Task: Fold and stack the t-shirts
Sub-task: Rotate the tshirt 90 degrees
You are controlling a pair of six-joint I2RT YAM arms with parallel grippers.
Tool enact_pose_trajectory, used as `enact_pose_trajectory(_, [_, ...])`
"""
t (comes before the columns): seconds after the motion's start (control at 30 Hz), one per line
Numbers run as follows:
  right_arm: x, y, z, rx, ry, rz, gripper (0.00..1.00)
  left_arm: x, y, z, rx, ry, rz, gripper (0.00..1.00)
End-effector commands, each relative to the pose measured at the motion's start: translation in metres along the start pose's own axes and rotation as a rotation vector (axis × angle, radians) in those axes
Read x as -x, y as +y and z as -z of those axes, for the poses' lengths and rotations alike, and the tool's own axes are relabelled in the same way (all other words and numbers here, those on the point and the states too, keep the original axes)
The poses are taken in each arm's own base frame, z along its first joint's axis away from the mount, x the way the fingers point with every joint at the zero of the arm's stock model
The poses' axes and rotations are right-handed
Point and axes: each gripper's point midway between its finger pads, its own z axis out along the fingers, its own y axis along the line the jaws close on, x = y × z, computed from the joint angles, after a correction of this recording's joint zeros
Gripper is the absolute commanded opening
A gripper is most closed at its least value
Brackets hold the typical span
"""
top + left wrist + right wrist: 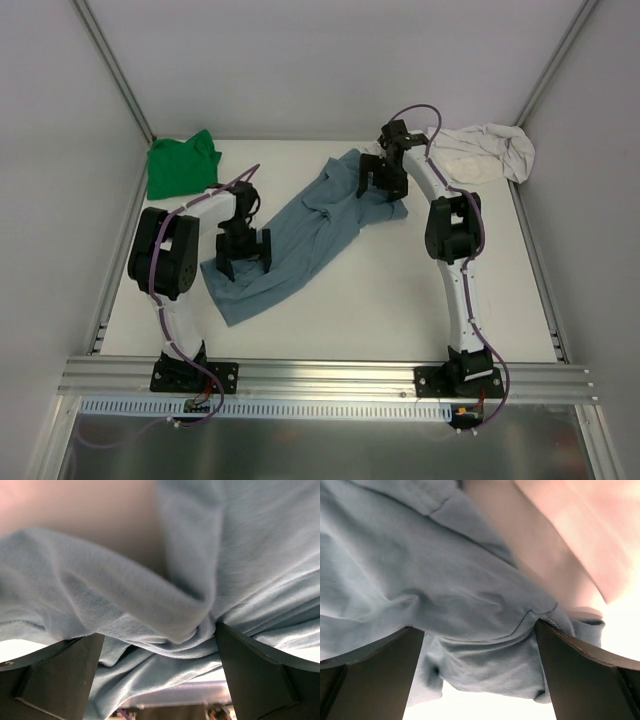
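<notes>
The slate-blue t-shirt lies rumpled on a diagonal across the white table. My left gripper is down over its near-left end, jaws wide open. In the left wrist view a bunched blue fold sits between the dark fingers. My right gripper is open over the shirt's far-right end. Its wrist view shows a hemmed blue edge hanging between the fingers. The green t-shirt is crumpled at the back left. At the back right lies the cream t-shirt, also crumpled.
White walls with metal frame posts close in the table on three sides. An aluminium rail carrying both arm bases runs along the near edge. Bare tabletop shows between the blue shirt and the rail.
</notes>
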Motion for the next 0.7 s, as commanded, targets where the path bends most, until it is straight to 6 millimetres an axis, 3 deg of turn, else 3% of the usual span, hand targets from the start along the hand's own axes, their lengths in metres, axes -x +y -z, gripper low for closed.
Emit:
enact_pose_trajectory(0.0, [0.022, 0.027, -0.014, 0.168, -0.049, -0.006, 0.99, -0.033, -0.012, 0.011, -0.051, 0.055, 0.029, 0.95])
enact_pose_trajectory(0.17, [0.039, 0.065, -0.011, 0.399, -0.087, 0.01, 1.0, -0.048, -0.03, 0.018, -0.116, 0.051, 0.038, 0.95])
enact_pose_trajectory(0.3, [0.055, 0.082, 0.011, 0.498, -0.142, 0.034, 0.99, -0.042, -0.045, 0.032, -0.156, -0.005, 0.043, 0.95])
enact_pose_trajectory(0.4, [0.061, 0.083, 0.03, 0.525, -0.164, 0.045, 0.99, -0.021, -0.061, 0.059, -0.212, -0.098, 0.034, 0.96])
enact_pose_trajectory(0.5, [0.057, 0.079, 0.068, 0.511, -0.185, 0.077, 0.99, 0.004, -0.07, 0.095, -0.221, -0.22, -0.001, 0.96])
enact_pose_trajectory(0.53, [0.06, 0.081, 0.102, 0.496, -0.232, 0.098, 0.99, 0.01, -0.069, 0.104, -0.204, -0.253, -0.01, 0.97])
enact_pose_trajectory(0.6, [0.041, 0.077, 0.113, 0.46, -0.216, 0.104, 0.99, 0.034, -0.066, 0.125, -0.162, -0.359, -0.056, 0.98])
enact_pose_trajectory(0.63, [0.036, 0.081, 0.144, 0.459, -0.252, 0.124, 1.0, 0.045, -0.067, 0.124, -0.146, -0.381, -0.092, 0.98])
enact_pose_trajectory(0.67, [0.018, 0.077, 0.141, 0.44, -0.215, 0.138, 0.99, 0.056, -0.072, 0.134, -0.153, -0.42, -0.116, 0.98])
